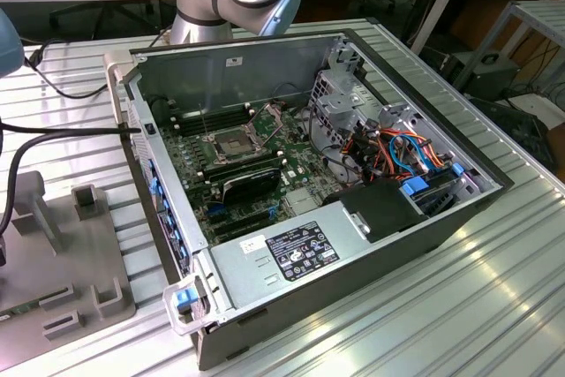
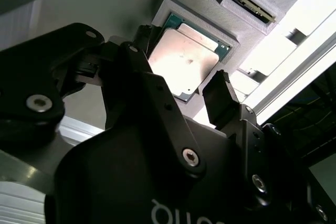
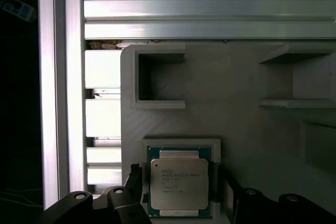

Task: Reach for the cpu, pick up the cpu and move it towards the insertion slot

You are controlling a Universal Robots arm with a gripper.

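The cpu (image 3: pixel 179 178) is a flat square chip with a pale metallic face. It lies in a shallow square nest of the grey fixture (image 3: pixel 236 119). My gripper (image 3: pixel 179 188) is open just above it, with one black finger (image 3: pixel 133 181) on each side of the chip. In the second wrist view the cpu (image 2: pixel 185 60) shows between the two fingertips (image 2: pixel 219 94) of the gripper (image 2: pixel 182 62), and neither is pressed against it. The insertion slot (image 1: pixel 231 141) sits on the motherboard inside the open computer case, a silver frame around a dark centre with its frame raised.
The grey fixture (image 1: pixel 75 258) lies on the ribbed aluminium table (image 1: pixel 494 306) to the exterior view's left of the case (image 1: pixel 353 245). A black heatsink-like block (image 1: pixel 252 184) lies just in front of the socket. Drive cages and coloured cables (image 1: pixel 397 147) fill the case's right side.
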